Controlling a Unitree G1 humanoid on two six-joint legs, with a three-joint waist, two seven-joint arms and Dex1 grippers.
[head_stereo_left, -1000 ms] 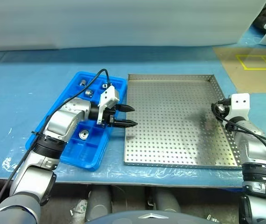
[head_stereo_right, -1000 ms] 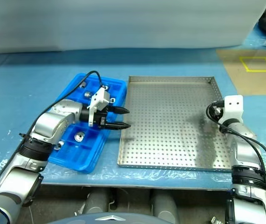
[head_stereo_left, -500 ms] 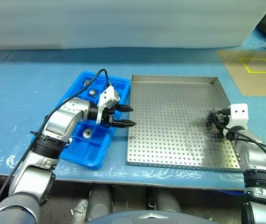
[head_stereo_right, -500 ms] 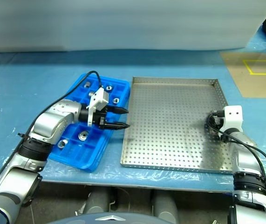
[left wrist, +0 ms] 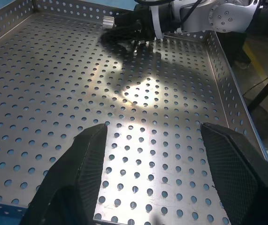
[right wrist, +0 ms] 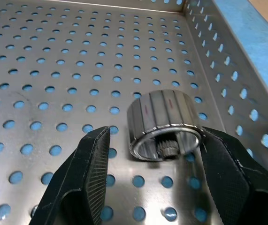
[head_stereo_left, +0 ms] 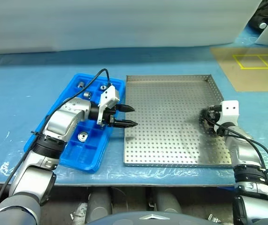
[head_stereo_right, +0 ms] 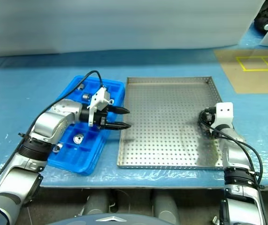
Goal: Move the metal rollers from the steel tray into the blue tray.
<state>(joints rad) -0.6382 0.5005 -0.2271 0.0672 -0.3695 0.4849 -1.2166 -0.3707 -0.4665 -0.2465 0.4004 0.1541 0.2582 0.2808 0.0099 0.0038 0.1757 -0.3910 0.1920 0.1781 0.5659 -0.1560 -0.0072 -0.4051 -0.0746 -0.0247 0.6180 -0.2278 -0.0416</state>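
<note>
Currently my right gripper (right wrist: 148,187) sits low on the steel tray (head_stereo_left: 171,93), near its right rim, with the two black, cross-hatched fingers (right wrist: 84,183) standing apart on either side of one metal roller (right wrist: 164,124). That roller is a short, shiny cylinder lying on the tray floor, its side marked by fine lengthwise lines and its near end showing a dark centre hole. It lies between the pads but closer to the right one; I cannot tell whether that pad touches it, and a clear gap remains on the other side.

My left gripper (head_stereo_left: 126,116) hangs over the seam between the blue tray (head_stereo_left: 72,154) and the steel tray, pointing across the perforated sheet, jaws apart with nothing between them.

The steel tray is square, low-rimmed, with rows of small round holes. The blue tray is glossy plastic, divided into square compartments; several rollers (head_stereo_left: 83,136) already sit in separate cells.
</note>
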